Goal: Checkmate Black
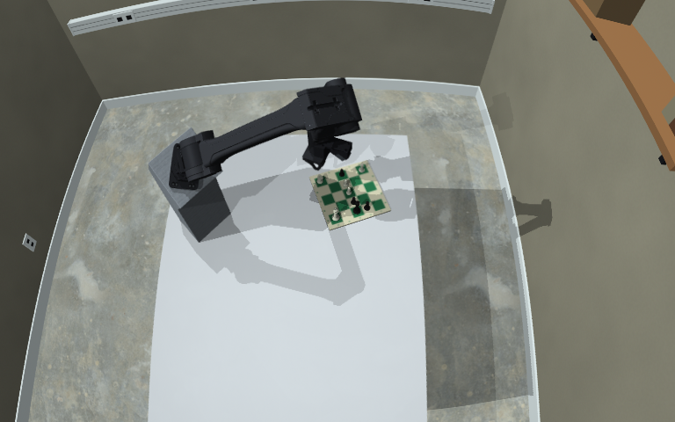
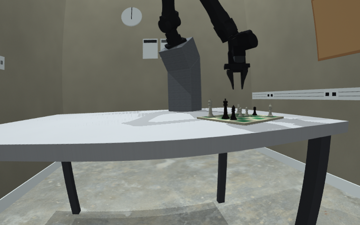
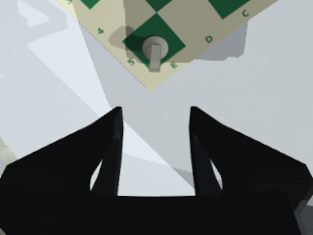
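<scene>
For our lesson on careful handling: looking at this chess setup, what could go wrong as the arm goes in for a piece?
1. The black two-fingered claw, partly open and empty, hangs above the small green-and-cream chessboard; the pieces stand close together, so a finger could topple one.
2. The white piece on the corner square could be nudged off the board.

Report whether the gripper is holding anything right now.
Empty. The gripper hangs above the chessboard, its fingers partly closed with only bare table visible between them in the wrist view; no piece is gripped.

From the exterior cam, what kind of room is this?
Probably a bare lab or workshop room: mottled concrete floor, round wall clock, white wall-mounted power strip, and a white table carrying the black robot arm.
</scene>
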Robot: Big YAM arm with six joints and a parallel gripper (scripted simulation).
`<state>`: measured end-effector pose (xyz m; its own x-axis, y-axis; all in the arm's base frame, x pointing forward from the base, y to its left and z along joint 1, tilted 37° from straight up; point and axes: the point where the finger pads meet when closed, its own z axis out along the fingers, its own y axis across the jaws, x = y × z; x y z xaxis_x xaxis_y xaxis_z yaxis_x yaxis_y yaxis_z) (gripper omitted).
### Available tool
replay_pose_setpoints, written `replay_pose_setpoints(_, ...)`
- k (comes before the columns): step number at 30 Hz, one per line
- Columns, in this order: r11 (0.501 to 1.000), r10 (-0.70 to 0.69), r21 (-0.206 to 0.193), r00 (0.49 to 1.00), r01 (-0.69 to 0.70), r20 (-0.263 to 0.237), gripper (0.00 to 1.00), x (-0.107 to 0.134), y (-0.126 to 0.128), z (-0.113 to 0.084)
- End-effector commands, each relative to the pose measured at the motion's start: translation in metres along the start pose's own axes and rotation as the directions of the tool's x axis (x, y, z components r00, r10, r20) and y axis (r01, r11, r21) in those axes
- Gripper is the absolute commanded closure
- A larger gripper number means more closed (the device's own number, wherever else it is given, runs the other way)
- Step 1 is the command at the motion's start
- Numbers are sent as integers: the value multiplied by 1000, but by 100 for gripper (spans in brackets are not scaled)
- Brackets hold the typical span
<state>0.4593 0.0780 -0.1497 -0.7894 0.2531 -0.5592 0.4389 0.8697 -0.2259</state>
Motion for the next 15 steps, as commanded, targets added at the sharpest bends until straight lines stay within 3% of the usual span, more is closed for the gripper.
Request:
replay_pose_setpoints(1, 997, 83, 3, 997, -83, -2, 64, -1, 6, -2)
replay_pose_setpoints(15, 997, 81, 5, 997, -81, -5, 64, 1, 5, -2)
